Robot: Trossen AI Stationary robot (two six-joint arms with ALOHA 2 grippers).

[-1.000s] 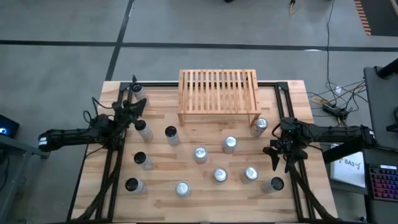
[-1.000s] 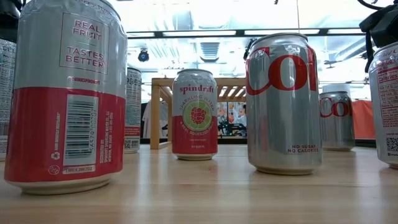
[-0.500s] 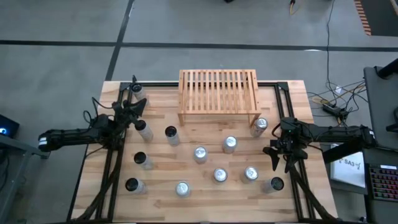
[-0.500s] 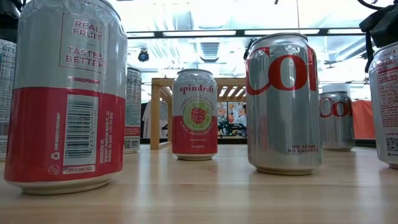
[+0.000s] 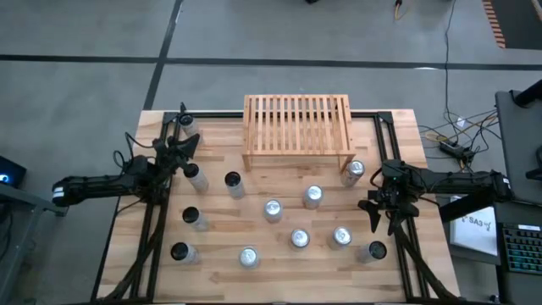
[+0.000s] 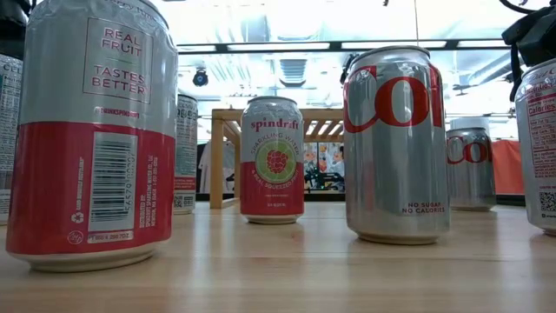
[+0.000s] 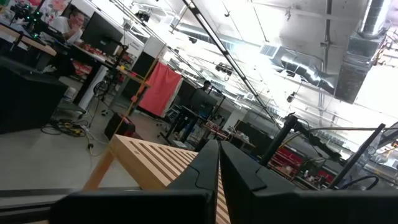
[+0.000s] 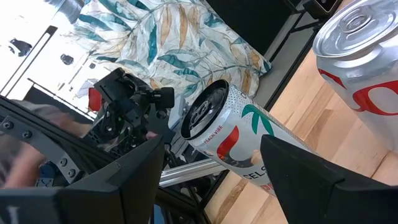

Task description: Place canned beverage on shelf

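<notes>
Table [image 5: 398, 135]: light wood top, viewed from above. Shelf [image 5: 298, 124], one, slatted light wood, stands at the far middle edge; nothing on its slats.

Can count from the high view: 12 upright on the tabletop, none on the shelf.
- Left group, 5: one at the far left corner [image 5: 187, 125], one just by the left gripper [image 5: 196, 177], one [image 5: 233, 183] toward the middle, one [image 5: 194, 218] nearer, one [image 5: 180, 252] at the near left.
- Middle and right, 7: one [image 5: 354, 172] just off the shelf's right leg, one [image 5: 313, 196], one [image 5: 272, 209], one [image 5: 299, 239], one [image 5: 340, 237], one [image 5: 247, 257] at the near edge, one [image 5: 373, 252] at the near right.

Low view: a red-and-white can [image 6: 89, 130] close to the lens, a small raspberry-label can [image 6: 272, 160] farther back in front of the shelf, a silver cola can [image 6: 396, 143], and a second cola can [image 6: 470, 169] behind.

Left gripper [image 5: 185, 149]: left side of the table, between the corner can and the can beside it; fingers [image 7: 239, 171] pressed together, holding nothing.

Right gripper [image 5: 381, 210]: right side, near the can at the near right; fingers [image 8: 292, 162] partly open, apart from the can [image 8: 239, 137] seen between them in the wrist view, gripping nothing.
</notes>
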